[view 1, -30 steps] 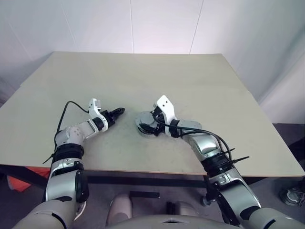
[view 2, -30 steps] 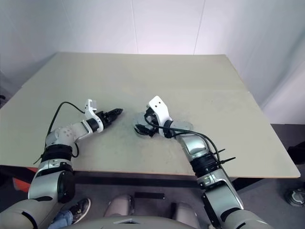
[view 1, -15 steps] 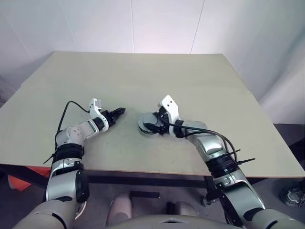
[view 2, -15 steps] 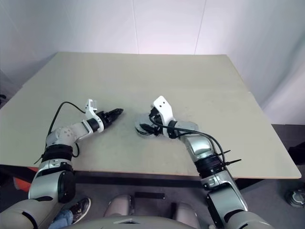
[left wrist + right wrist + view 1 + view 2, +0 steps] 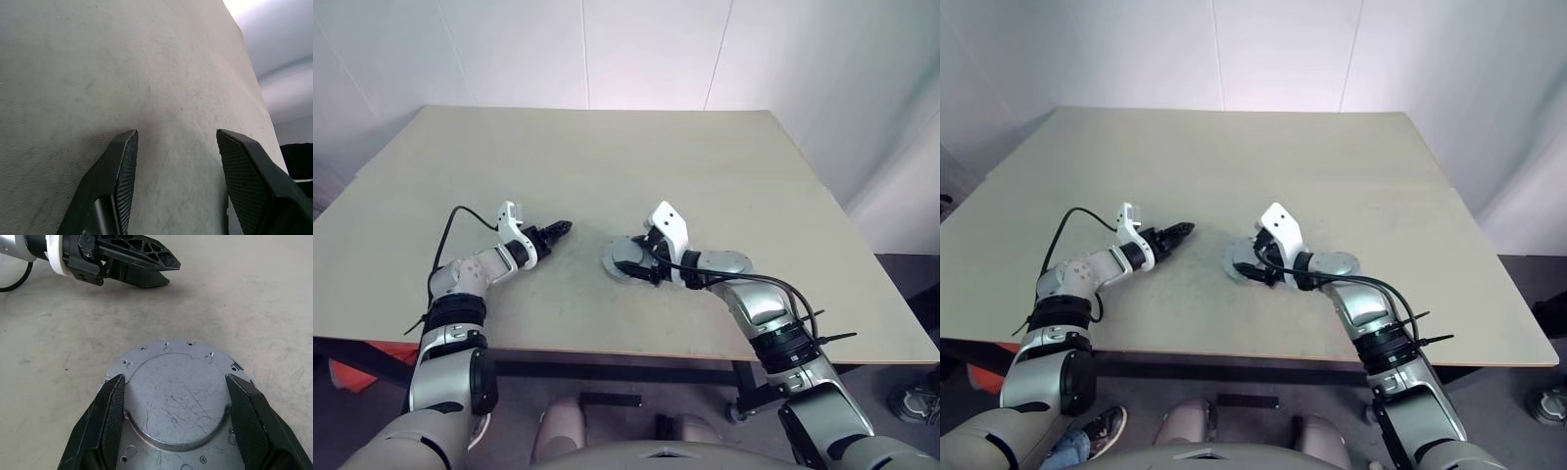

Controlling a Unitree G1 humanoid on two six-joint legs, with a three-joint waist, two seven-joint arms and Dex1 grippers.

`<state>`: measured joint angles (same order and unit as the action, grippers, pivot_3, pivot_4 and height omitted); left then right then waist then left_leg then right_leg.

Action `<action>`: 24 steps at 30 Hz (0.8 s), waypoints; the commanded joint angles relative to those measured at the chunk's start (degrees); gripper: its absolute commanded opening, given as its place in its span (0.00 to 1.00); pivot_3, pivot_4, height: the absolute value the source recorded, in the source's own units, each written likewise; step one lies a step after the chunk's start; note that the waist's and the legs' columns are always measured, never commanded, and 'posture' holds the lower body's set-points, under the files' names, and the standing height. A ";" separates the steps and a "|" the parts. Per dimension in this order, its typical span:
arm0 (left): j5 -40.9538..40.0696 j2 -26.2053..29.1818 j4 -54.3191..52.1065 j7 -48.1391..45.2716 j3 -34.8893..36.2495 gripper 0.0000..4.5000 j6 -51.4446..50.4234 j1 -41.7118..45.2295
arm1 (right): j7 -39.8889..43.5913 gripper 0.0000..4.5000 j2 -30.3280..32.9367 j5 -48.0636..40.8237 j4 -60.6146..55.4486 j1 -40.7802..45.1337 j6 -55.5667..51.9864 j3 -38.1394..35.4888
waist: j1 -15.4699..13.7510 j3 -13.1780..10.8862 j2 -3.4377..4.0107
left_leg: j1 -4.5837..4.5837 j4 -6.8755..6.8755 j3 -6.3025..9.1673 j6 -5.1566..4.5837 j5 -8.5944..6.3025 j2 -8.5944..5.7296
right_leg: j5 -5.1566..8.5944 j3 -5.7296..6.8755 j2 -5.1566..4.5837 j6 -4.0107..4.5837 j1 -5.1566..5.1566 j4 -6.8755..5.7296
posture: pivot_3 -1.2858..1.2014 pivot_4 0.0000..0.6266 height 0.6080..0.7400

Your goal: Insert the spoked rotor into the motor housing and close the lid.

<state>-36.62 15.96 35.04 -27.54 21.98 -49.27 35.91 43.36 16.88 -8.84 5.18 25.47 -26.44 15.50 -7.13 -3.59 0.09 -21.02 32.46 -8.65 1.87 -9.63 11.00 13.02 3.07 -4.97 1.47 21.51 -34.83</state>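
Grey metal fills the lower half of the right wrist view: a round flat plate with a raised, scratched disc at its centre and small holes around its edge, lying on the beige table (image 5: 705, 166). Which part of the motor this is cannot be told for sure; its smooth top face suggests the motor housing (image 5: 176, 401) with its cover side up, though no windings or ribs show. In the left eye view it sits just below the centre of the frame, flat on the tabletop.

The right gripper (image 5: 178, 418) reaches in from the lower right, its two black fingers (image 5: 105, 423) spread wide, one on each side of the raised disc. Whether the pads press the metal or merely stand beside it cannot be told.

The left gripper (image 5: 556, 231) hangs left of centre, near the grey part but apart from it, pointing past its far side. In its own wrist view the fingers (image 5: 122, 171) stand partly apart with bare table between them, holding nothing. A black cable (image 5: 460, 217) loops over the left forearm.
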 commanded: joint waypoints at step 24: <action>0.10 -0.83 -2.15 -0.38 -0.88 0.61 -1.01 -0.16 | -0.33 0.69 0.44 1.26 3.68 0.96 2.68 -1.04 | 0.02 0.00 0.00 | 0.02 0.00 0.00 -0.02 -0.01 -0.01 | 0.00 0.00 0.00 0.00 -0.02 0.00 | 0.52 0.00 1.00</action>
<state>-36.51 15.33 34.43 -27.52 21.74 -49.83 35.80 42.76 16.47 -7.97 7.94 26.07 -23.91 15.21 -7.11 -3.59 0.08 -21.00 32.47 -8.65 1.85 -9.64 11.00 13.02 3.07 -4.98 1.47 21.48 -34.82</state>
